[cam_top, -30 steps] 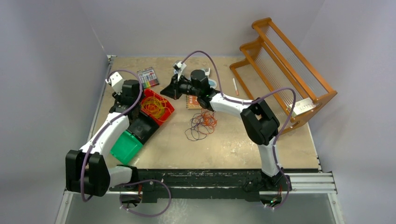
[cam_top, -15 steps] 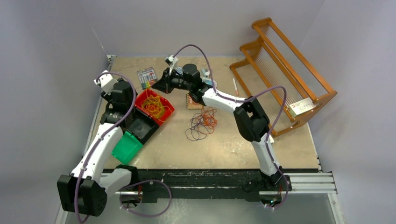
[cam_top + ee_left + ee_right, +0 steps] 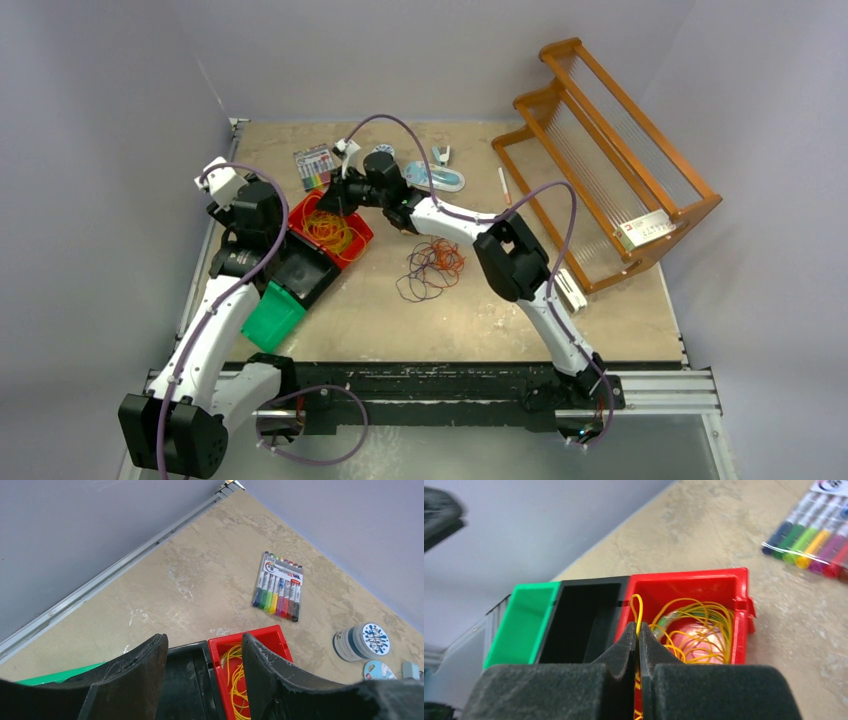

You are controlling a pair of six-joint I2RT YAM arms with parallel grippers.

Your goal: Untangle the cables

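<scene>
A tangle of purple and orange cables [image 3: 432, 266] lies on the table's middle. A bundle of yellow cables [image 3: 333, 231] lies in the red bin [image 3: 362, 232]; it also shows in the right wrist view [image 3: 696, 630] and the left wrist view [image 3: 234, 680]. My right gripper [image 3: 335, 198] [image 3: 638, 630] is above the red bin, shut on a yellow cable loop [image 3: 638, 609] that sticks up between its fingers. My left gripper [image 3: 202, 655] is open and empty above the black bin [image 3: 187, 680] and the red bin [image 3: 272, 634].
The red, black [image 3: 303, 275] and green [image 3: 266, 315] bins stand in a row at the left. A marker pack [image 3: 316, 165], a round tin [image 3: 383, 153] and small items lie at the back. A wooden rack [image 3: 600, 150] stands at the right.
My right gripper has moved slightly left and down, above the red bin, with the yellow cable. My left arm has drawn back to the left.
</scene>
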